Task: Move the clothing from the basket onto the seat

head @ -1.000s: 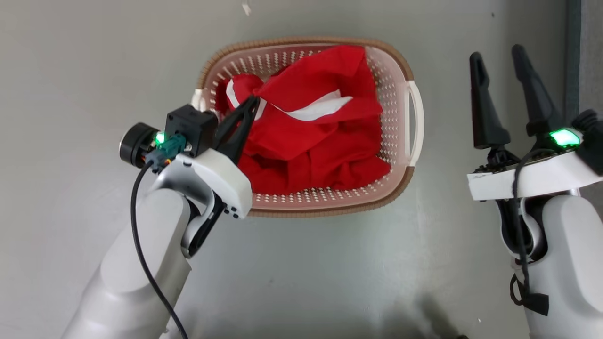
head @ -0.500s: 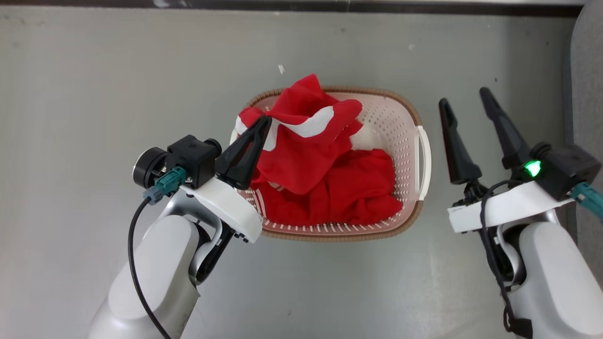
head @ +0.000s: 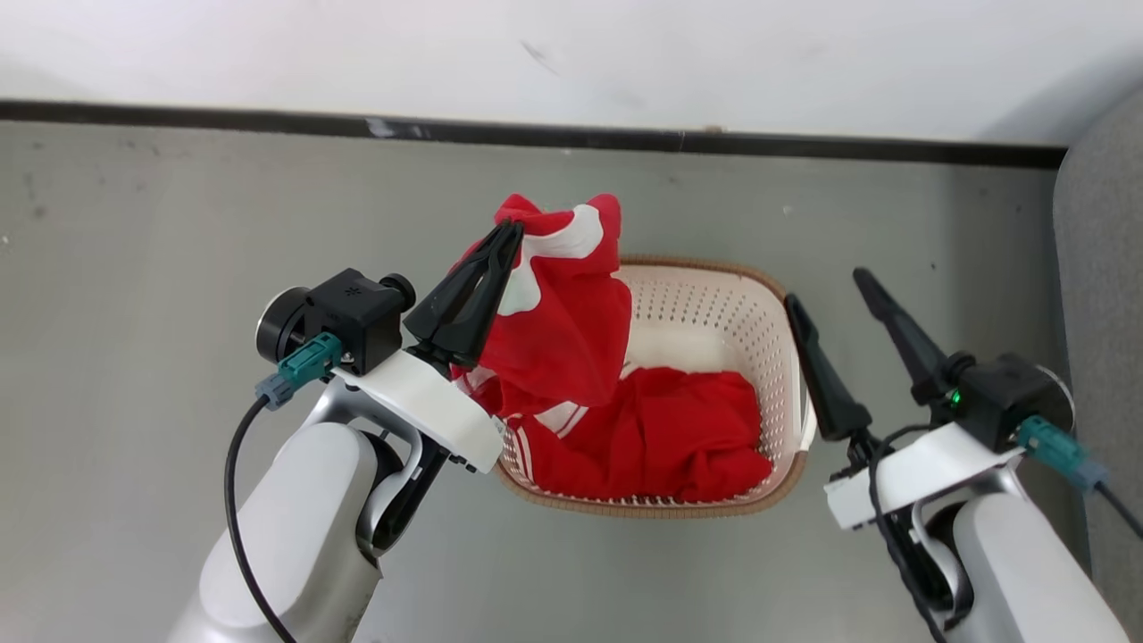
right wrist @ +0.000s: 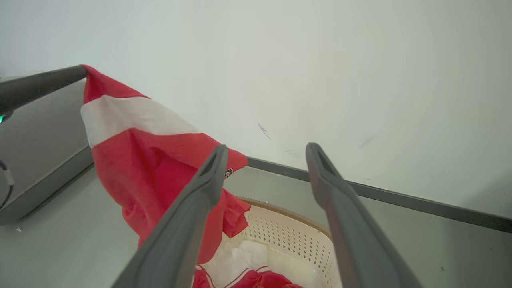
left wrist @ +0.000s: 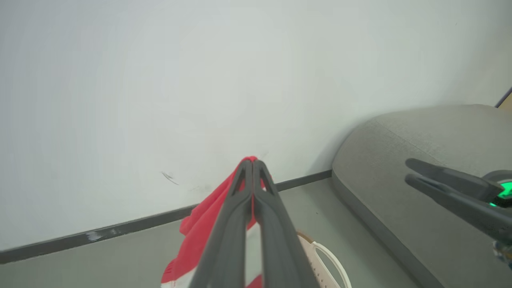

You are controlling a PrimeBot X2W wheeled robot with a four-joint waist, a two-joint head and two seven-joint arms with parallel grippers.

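Observation:
My left gripper [head: 511, 232] is shut on a red garment with white stripes [head: 563, 330], which hangs from the fingertips above the left end of the basket [head: 714, 272]. In the left wrist view the gripper [left wrist: 252, 162] pinches the red fabric [left wrist: 196, 228]. More red clothing [head: 679, 438] and a white cloth [head: 665, 357] lie inside the cream basket. To the basket's right my right gripper [head: 826, 290] stands open and holds nothing; between its fingers [right wrist: 267, 149] I see the hanging garment [right wrist: 152, 160] and the basket [right wrist: 296, 232]. The grey seat [head: 1103, 268] is at the far right.
The basket stands on a grey floor [head: 179, 232] near a pale wall with a dark baseboard [head: 536, 134]. The seat's rounded edge [left wrist: 420, 160] lies just right of the basket, with a floor gap between them.
The left gripper has lifted the red garment up out of the pile, so it now hangs above the basket. The head camera has tilted up, showing the wall. The right gripper stays open.

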